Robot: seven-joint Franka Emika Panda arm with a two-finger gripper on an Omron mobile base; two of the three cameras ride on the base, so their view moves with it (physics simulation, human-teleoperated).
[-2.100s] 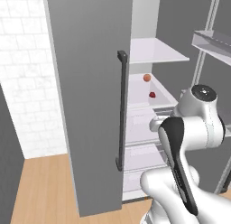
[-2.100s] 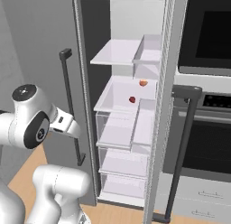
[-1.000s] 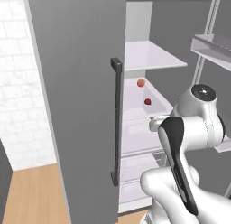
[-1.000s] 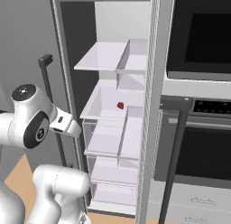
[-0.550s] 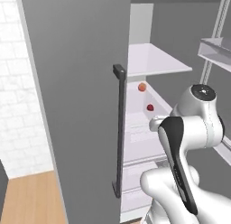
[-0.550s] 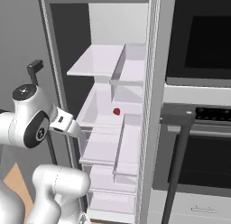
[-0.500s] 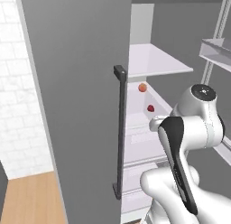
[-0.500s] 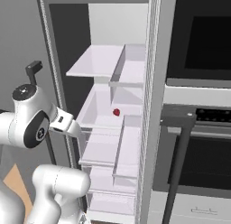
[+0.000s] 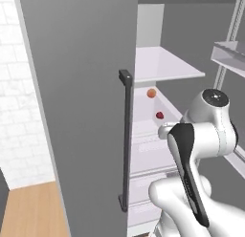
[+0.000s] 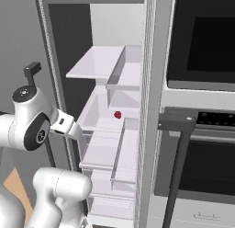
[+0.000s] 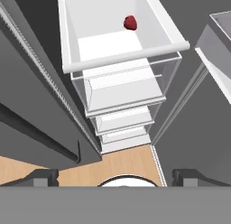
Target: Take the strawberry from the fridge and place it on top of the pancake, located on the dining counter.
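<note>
A: Where is the strawberry point(image 11: 130, 23)?

B: On a white shelf point(image 11: 113, 42) inside the open fridge point(image 10: 151, 107), well back from the shelf's front edge and toward its right rear corner as the hand view shows it. In the right base view the berry point(image 10: 118, 115) sits near the middle of that shelf, below the upper shelf point(image 10: 98, 61).

A: Which way does it point?

B: In the hand view it is slightly longer than wide, with its narrower end toward the shelf's front edge. It is too small to say more about its axis.

A: Anything near it?

B: An orange round fruit point(image 9: 151, 93) lies farther back on the same shelf in the left base view, apart from the berry point(image 9: 160, 115).

A: And the gripper point(image 11: 115, 175)?

B: Its two dark fingertips point(image 11: 43, 177) stand far apart at the bottom of the hand view, spread wide with nothing between them. It hangs outside the fridge, well short of the shelf, above the wood floor point(image 11: 113, 166).

A: The doors?

B: The left door point(image 9: 81, 112) with its dark bar handle point(image 9: 125, 140) stands open beside the arm. Clear drawers point(image 11: 122, 90) sit below the berry's shelf.
</note>
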